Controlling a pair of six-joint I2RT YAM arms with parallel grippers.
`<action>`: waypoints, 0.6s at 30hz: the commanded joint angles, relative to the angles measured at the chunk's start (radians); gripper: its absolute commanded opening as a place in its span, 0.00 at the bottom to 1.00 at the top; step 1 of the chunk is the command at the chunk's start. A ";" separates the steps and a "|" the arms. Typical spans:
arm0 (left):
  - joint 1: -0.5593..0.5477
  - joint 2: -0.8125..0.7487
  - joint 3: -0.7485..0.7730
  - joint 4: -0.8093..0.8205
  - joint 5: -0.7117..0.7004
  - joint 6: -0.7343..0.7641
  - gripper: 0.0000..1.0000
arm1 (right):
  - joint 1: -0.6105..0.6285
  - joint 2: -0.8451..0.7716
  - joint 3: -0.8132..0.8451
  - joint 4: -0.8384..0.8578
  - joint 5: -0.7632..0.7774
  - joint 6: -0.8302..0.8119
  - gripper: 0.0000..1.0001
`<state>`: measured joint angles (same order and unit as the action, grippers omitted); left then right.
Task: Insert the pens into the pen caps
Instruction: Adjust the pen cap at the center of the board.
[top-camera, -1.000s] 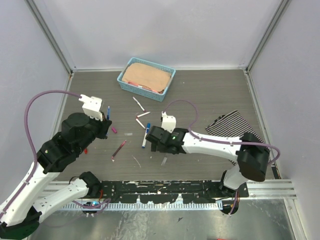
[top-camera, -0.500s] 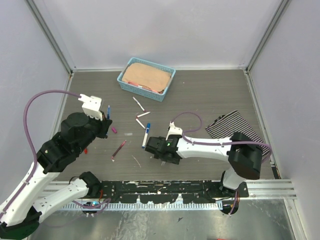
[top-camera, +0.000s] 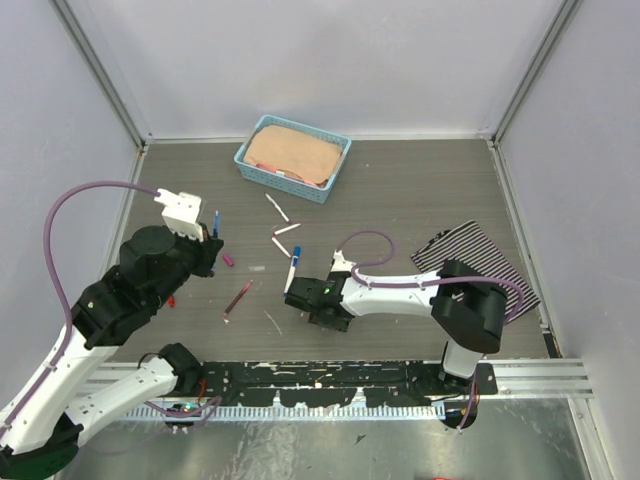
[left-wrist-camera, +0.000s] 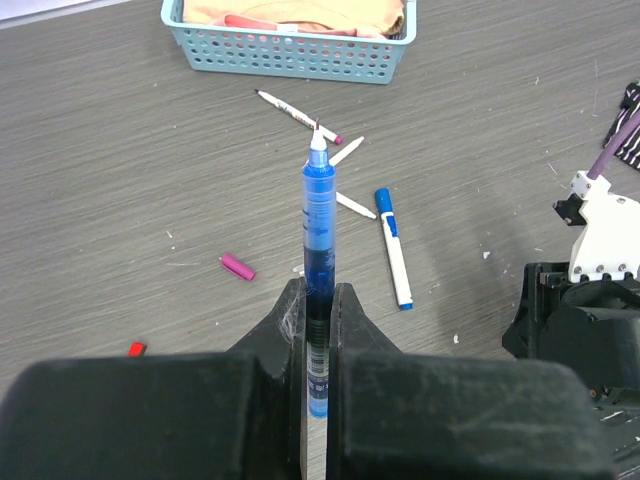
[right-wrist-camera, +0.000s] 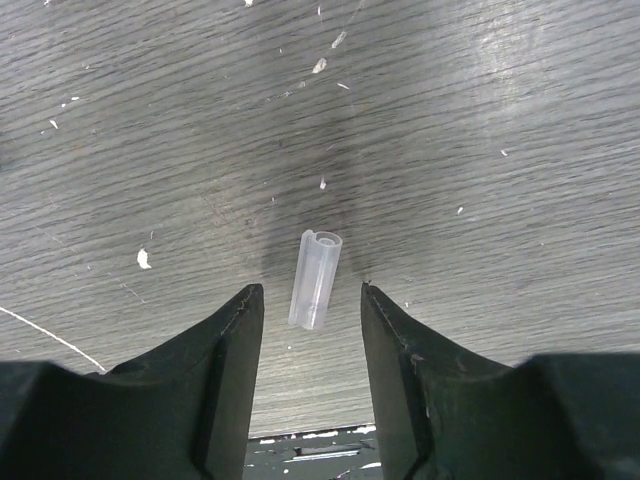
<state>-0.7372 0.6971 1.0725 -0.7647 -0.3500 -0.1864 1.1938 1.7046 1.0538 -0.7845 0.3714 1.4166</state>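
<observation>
Straddling a clear pen cap (right-wrist-camera: 315, 280) between parted jaws, the right gripper (right-wrist-camera: 307, 291) should close squarely on its middle; the left gripper (left-wrist-camera: 318, 292) clamps a blue pen (left-wrist-camera: 319, 200)

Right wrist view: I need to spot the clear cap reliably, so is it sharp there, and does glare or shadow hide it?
Right wrist view: the small translucent plastic tube cap is sharp between the right gripper's open jaws; a soft dark shadow rings it on the grey wood-grain table; pale glare sits upper right, clear of the cap. Top external view: the gripper covers it.
</observation>
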 joint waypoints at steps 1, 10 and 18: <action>0.002 -0.011 -0.007 0.020 -0.004 0.001 0.04 | 0.001 0.006 0.015 0.014 0.012 0.015 0.47; 0.003 -0.009 -0.006 0.019 -0.001 0.001 0.04 | -0.002 0.008 -0.002 0.019 0.017 0.014 0.40; 0.003 -0.021 -0.005 0.009 -0.025 0.002 0.04 | -0.013 0.011 -0.037 0.030 0.013 -0.004 0.35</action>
<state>-0.7372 0.6922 1.0725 -0.7654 -0.3515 -0.1867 1.1896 1.7180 1.0389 -0.7612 0.3687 1.4136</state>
